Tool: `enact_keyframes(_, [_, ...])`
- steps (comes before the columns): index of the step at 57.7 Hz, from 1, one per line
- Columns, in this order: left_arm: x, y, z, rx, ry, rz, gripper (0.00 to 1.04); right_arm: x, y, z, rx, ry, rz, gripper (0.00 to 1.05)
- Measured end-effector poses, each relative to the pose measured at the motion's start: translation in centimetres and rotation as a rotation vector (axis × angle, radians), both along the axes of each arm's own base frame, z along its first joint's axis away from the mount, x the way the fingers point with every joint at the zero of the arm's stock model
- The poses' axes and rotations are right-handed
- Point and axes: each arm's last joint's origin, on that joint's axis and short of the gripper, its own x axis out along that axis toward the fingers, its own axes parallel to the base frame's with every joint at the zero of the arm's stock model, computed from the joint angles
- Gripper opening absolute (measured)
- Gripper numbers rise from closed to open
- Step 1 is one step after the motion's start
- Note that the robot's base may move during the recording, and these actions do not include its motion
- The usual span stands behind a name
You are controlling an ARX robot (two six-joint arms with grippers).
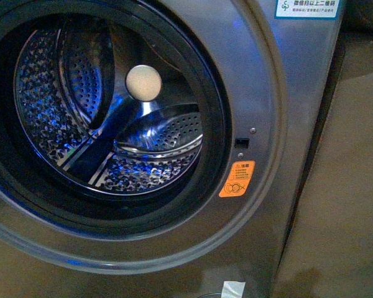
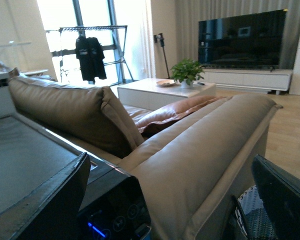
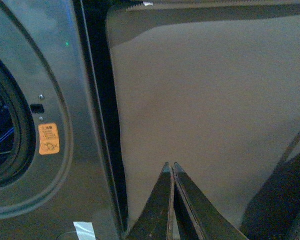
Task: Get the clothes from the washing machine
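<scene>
No clothes show in the washing machine [image 1: 261,93] drum [image 1: 112,118]; soft cloth would bunch easily; left tool [image 2: 170,200] apart, right tool [image 3: 172,200] together, empty.

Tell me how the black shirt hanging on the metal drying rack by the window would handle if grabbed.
The black shirt hangs limp with drooping sleeves, so it is probably floppy and would bunch in a grip. It looks thin, so likely light. It hangs from the metal drying rack, so a pull might snag or tug the rack.
</scene>
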Motion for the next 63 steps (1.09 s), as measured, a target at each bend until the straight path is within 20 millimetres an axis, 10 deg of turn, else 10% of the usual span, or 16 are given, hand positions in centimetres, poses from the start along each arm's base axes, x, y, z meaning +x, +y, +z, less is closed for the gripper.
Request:
enact_keyframes(14, [2.8,2.4,-1.3,0.033,0.373,0.368,0.98,-0.6,0.0,0.0,0.0,-0.005,0.0,0.02])
enact_keyframes(27, [-0.4,6.4,-1.6,-0.021,0.464,0.56,0.98,-1.0,0.0,-0.1,0.0,-0.003,0.0,0.02])
enact_keyframes(43, [-1.6,6.4,-3.3,-0.043,0.517,0.57,0.97,-2.1,0.0,-0.6,0.0,0.032,0.0,0.02])
enact_keyframes(54, [-4.8,10.1,-8.6,-0.123,0.232,0.769,0.62,-2.4,0.0,-0.4,0.0,0.005,0.0,0.02])
enact_keyframes(63, [-7.9,13.5,-16.9,-0.114,0.198,0.807,0.31,-2.4,0.0,-0.4,0.0,0.004,0.0,0.02])
